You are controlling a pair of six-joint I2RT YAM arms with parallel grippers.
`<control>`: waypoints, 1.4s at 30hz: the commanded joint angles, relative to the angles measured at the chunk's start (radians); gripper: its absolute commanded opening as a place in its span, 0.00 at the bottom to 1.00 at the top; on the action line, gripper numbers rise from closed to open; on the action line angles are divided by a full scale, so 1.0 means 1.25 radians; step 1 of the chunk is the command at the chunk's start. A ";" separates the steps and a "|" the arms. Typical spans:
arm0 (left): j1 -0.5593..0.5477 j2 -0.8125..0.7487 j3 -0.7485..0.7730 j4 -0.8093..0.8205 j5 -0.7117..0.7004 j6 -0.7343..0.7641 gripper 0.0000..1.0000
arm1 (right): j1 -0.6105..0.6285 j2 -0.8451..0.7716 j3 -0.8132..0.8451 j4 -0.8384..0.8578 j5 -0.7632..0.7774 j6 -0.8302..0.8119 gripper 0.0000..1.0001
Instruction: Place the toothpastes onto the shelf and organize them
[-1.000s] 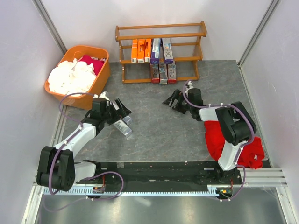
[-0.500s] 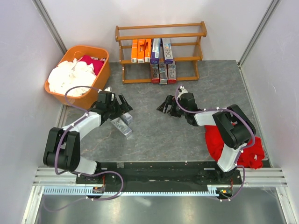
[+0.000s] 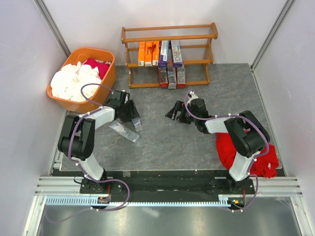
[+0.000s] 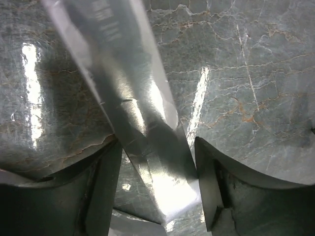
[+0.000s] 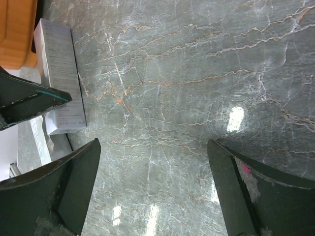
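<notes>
Two silver toothpastes lie on the floor, a long one (image 3: 123, 132) and a shorter one (image 3: 136, 123). My left gripper (image 3: 129, 112) is low over them. In the left wrist view a silver carton (image 4: 128, 98) runs slantwise between the jaws, and the left gripper (image 4: 155, 162) is closing on it but not yet shut. The shelf (image 3: 170, 30) at the back holds orange cartons (image 3: 148, 53), purple-and-white ones (image 3: 170, 53) and red-and-silver ones (image 3: 171, 76). My right gripper (image 3: 176, 112) (image 5: 153, 147) hangs open over bare floor.
An orange tub (image 3: 107, 82) of white and red cloths stands at the back left, close to my left arm. A red cloth (image 3: 227, 147) lies by my right arm's base. The right wrist view shows a pale carton (image 5: 61, 73) beside the tub (image 5: 17, 29).
My left gripper has moved down, and its jaws are closing in on the silver carton. My right gripper shifted slightly left, then held still, open.
</notes>
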 commanded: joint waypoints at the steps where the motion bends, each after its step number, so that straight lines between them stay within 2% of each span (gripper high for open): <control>1: -0.008 0.004 0.004 -0.013 -0.017 0.031 0.56 | 0.011 -0.001 -0.040 -0.095 0.001 -0.007 0.98; 4: -0.009 -0.042 -0.016 0.013 0.001 0.025 0.50 | 0.021 -0.031 -0.047 -0.101 0.002 -0.011 0.98; 8: -0.009 -0.129 -0.064 0.088 0.050 0.009 0.49 | 0.030 -0.068 -0.064 -0.070 -0.023 0.022 0.98; 12: -0.010 -0.263 -0.162 0.215 0.106 -0.037 0.49 | 0.033 -0.091 -0.110 0.027 -0.087 0.131 0.98; 19: -0.013 -0.391 -0.295 0.515 0.272 -0.152 0.49 | 0.065 -0.097 -0.188 0.354 -0.172 0.324 0.98; 23: -0.017 -0.409 -0.337 0.677 0.363 -0.246 0.49 | 0.100 -0.091 -0.212 0.523 -0.184 0.411 0.98; 24: -0.017 -0.409 -0.357 0.757 0.375 -0.266 0.49 | 0.106 -0.089 -0.215 0.582 -0.184 0.425 0.98; 27: -0.018 -0.399 -0.388 0.880 0.406 -0.337 0.49 | 0.129 -0.081 -0.215 0.676 -0.183 0.472 0.98; 30: -0.020 -0.391 -0.396 0.928 0.421 -0.373 0.49 | 0.145 -0.065 -0.209 0.762 -0.180 0.518 0.98; 36: -0.040 -0.392 -0.396 0.954 0.416 -0.389 0.49 | 0.181 -0.039 -0.160 0.765 -0.177 0.530 0.98; 42: -0.046 -0.390 -0.396 0.959 0.412 -0.394 0.49 | 0.202 -0.032 -0.142 0.797 -0.155 0.544 0.86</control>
